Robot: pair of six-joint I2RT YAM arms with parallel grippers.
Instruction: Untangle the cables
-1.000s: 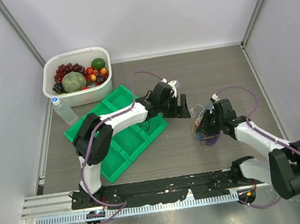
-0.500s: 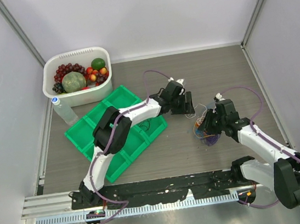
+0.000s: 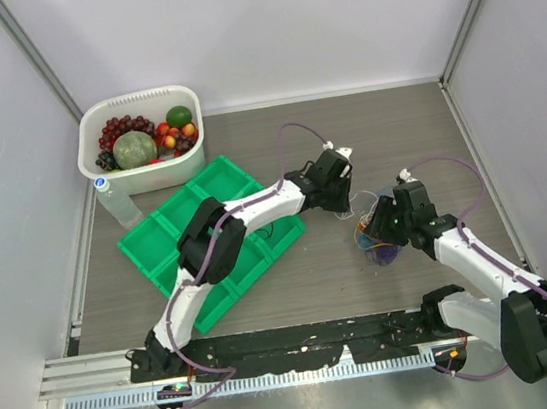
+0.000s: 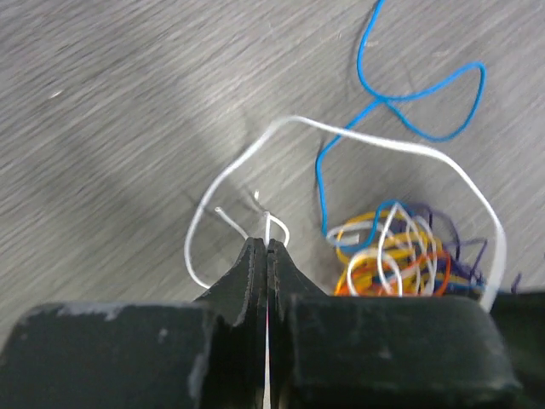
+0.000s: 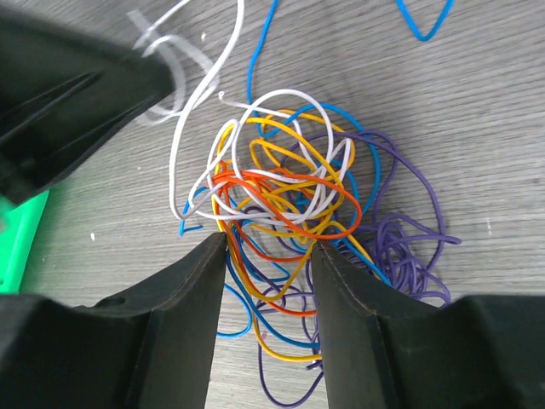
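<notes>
The cables [image 5: 285,200] lie in a tangle of orange, yellow, white, blue and purple loops on the grey table, right of centre in the top view [image 3: 370,236]. My left gripper [image 4: 262,243] is shut on a white cable [image 4: 341,132] whose wide loop arches over the tangle [image 4: 392,256]. A blue cable [image 4: 409,111] trails away beyond it. In the top view the left gripper [image 3: 349,203] sits just left of the pile. My right gripper [image 5: 268,247] is open over the near side of the tangle, with orange, yellow and blue strands between its fingers [image 5: 196,290].
A green compartment tray [image 3: 173,243] lies left of the tangle, under the left arm. A white basket [image 3: 189,100] of fruit stands at the back left, with a clear bottle [image 3: 117,203] beside it. Walls close in left, right and behind.
The left gripper has moved right to the tangle and shut on the white cable. The right gripper has opened wider over the pile.
</notes>
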